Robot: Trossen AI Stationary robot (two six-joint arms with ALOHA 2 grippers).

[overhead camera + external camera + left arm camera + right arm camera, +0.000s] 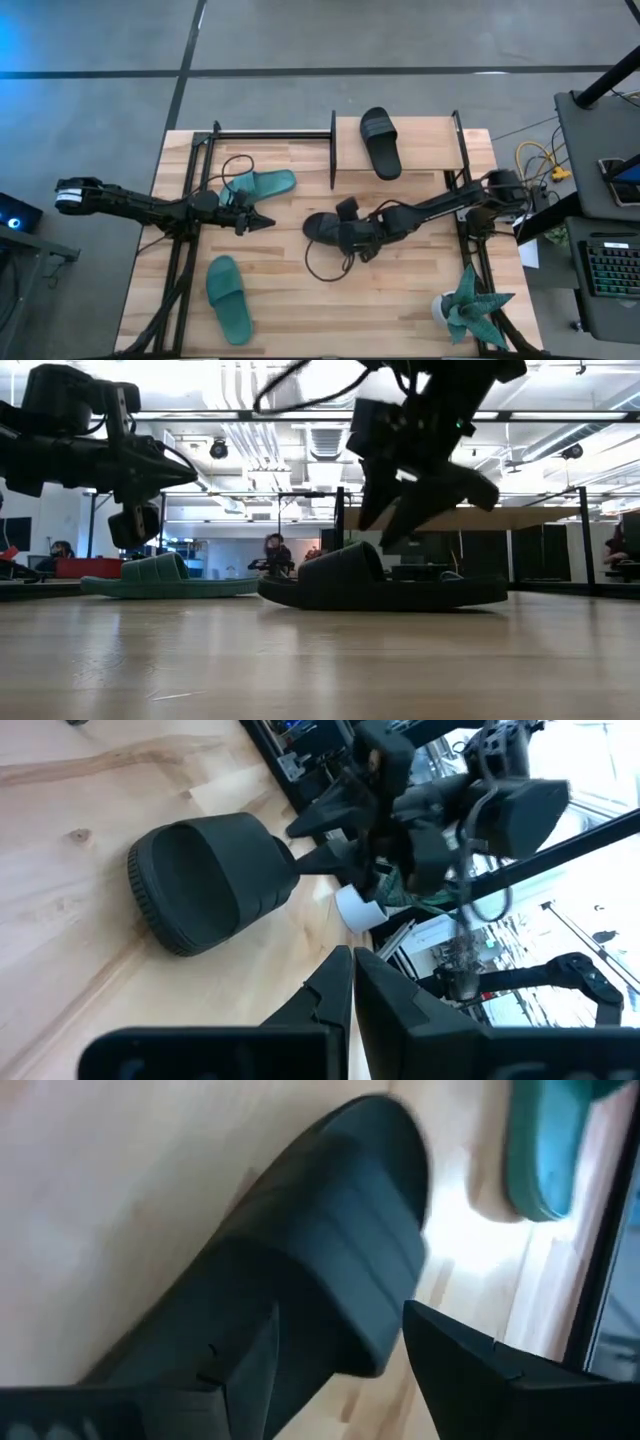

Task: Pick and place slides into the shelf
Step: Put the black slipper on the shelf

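Note:
One black slide point(322, 228) lies sole-down on the table's middle, with my right gripper point(345, 238) just above it. That gripper is open, and in the right wrist view its fingers point(250, 1370) stand on either side of the wide strap point(330, 1250). The other black slide point(381, 141) lies on the shelf's plywood top board point(430, 145). One teal slide point(262, 185) lies left of the shelf, another point(230, 298) near the near edge. My left gripper point(268, 222) is shut and hovers left of the black slide, below the first teal slide.
A teal spiky plant point(465, 305) in a white pot stands at the table's near right corner. A loose black cable hangs from my right arm above the table by the middle slide. The shelf's black frame point(333, 150) stands at the far edge. Bare wood lies between the near teal slide and the plant.

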